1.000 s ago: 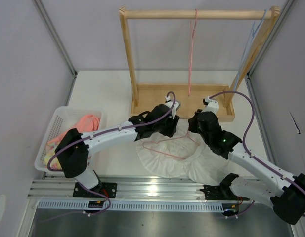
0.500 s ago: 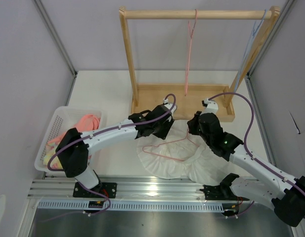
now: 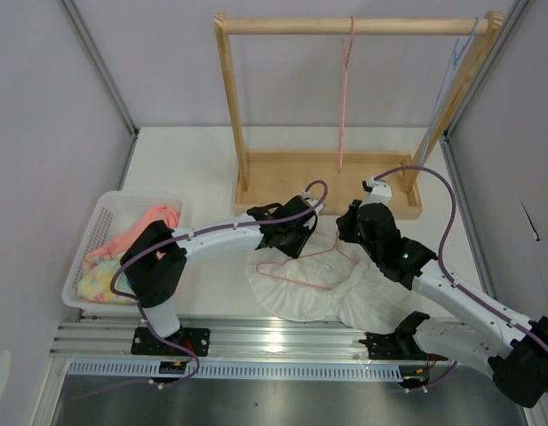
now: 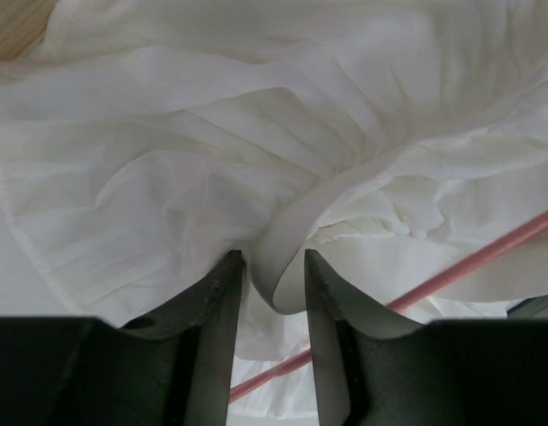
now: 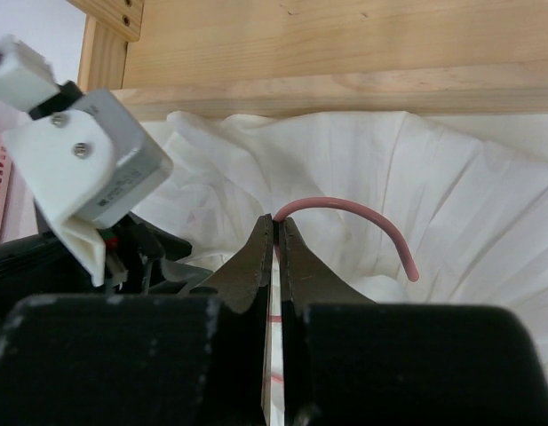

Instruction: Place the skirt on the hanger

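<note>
The white skirt [image 3: 320, 291] lies crumpled on the table in front of the rack base. The salmon-pink hanger [image 3: 291, 273] lies on top of it. My left gripper [image 3: 300, 245] is down at the skirt's far left edge. In the left wrist view the left gripper [image 4: 274, 257] stands open, with a folded band of the skirt [image 4: 287, 232] between its fingers and the hanger's wire [image 4: 451, 271] just behind. My right gripper [image 5: 280, 220] is shut on the hanger just below its hook [image 5: 349, 211], over the skirt [image 5: 451, 204].
A wooden rack [image 3: 353, 26] stands at the back, with a deeper pink hanger [image 3: 344, 98] on its bar and a light blue one [image 3: 457, 55] at the right post. Its base board [image 3: 282, 169] lies just behind both grippers. A white basket [image 3: 103, 224] of pink and yellow clothes sits on the left.
My left gripper has dropped nearer onto the skirt's edge and its jaws have narrowed around a fold. The right gripper has stayed shut on the hanger, barely moving.
</note>
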### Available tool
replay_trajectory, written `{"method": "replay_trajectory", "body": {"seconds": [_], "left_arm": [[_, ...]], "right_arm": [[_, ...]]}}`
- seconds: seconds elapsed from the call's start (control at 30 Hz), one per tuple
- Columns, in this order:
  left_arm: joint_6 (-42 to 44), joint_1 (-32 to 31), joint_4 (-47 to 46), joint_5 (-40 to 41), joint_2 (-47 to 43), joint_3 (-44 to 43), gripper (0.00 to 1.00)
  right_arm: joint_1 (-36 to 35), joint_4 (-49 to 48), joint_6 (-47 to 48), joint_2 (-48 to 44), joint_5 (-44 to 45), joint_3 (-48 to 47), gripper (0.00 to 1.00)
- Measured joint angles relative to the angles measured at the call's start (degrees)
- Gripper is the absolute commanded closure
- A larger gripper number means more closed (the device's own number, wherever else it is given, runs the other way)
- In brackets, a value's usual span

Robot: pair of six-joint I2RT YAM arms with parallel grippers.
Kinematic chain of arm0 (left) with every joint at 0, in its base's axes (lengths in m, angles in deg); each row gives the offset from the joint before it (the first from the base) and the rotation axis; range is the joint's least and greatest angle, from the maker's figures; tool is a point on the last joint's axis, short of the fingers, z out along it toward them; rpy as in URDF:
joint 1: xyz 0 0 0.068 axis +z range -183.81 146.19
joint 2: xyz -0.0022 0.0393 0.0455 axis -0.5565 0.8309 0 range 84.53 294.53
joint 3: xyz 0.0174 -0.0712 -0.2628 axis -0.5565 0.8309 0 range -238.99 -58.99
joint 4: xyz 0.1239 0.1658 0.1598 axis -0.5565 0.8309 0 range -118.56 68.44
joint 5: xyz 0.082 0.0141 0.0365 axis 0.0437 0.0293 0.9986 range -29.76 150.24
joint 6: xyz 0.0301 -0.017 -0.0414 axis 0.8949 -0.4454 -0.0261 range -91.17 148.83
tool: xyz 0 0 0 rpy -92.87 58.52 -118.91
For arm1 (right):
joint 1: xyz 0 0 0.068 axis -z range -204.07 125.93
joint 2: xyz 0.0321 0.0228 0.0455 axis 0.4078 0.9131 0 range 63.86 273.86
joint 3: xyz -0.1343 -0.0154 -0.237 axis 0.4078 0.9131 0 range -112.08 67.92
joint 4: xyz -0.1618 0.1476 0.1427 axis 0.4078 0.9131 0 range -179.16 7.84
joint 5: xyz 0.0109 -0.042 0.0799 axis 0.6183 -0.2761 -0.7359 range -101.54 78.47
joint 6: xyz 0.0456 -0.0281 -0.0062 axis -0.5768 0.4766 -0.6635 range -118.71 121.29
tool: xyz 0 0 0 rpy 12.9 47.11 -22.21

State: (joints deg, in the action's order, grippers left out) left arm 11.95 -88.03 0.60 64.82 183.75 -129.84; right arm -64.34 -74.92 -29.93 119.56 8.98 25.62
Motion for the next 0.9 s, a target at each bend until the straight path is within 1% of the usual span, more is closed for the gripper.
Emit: {"method": "replay_trajectory", "body": {"seconds": [0.03, 0.07, 0.1, 0.13, 0.17, 0.2, 0.23, 0.5, 0.67, 0.9], "left_arm": [[0.00, 0.07, 0.11, 0.20, 0.63, 0.00, 0.68], [-0.02, 0.13, 0.15, 0.31, 0.96, 0.00, 0.72], [-0.04, 0.22, 0.22, 0.46, 1.29, 0.00, 0.80], [-0.22, 0.33, 0.26, 0.76, 1.51, 0.00, 0.84], [-0.15, 0.55, 0.37, 1.01, 1.62, 0.00, 0.91], [-0.22, 0.83, 0.48, 1.22, 1.62, 0.07, 0.96], [-0.24, 1.22, 0.46, 1.31, 1.60, 0.28, 0.99], [-0.11, 4.44, 1.36, 1.38, 1.22, 3.45, 1.00], [-0.20, 4.81, 1.03, 1.36, 0.09, 4.35, 1.00], [-0.17, 5.99, 2.12, 1.33, -5.27, 5.40, 1.00]], "right_arm": [[0.00, 0.02, 0.02, 0.00, 0.00, 0.00, 1.00], [0.00, 0.02, 0.04, 0.00, 0.00, 0.00, 1.00], [0.00, 0.02, 0.09, 0.00, 0.02, 0.00, 1.00], [0.00, 0.02, 0.22, 0.00, 0.04, 0.00, 1.00], [0.00, 0.02, 0.33, 0.00, 0.07, 0.00, 1.00], [0.00, 0.07, 0.46, 0.00, 0.20, 0.00, 1.00], [0.00, 0.11, 0.63, -0.04, 0.48, 0.00, 1.00], [0.83, 0.55, 1.75, -1.73, 2.62, -0.02, 1.00], [4.57, 1.07, 2.47, -2.67, 1.44, -0.04, 1.00], [8.68, 0.39, 3.91, -2.82, -0.11, -0.13, 1.00]]}}
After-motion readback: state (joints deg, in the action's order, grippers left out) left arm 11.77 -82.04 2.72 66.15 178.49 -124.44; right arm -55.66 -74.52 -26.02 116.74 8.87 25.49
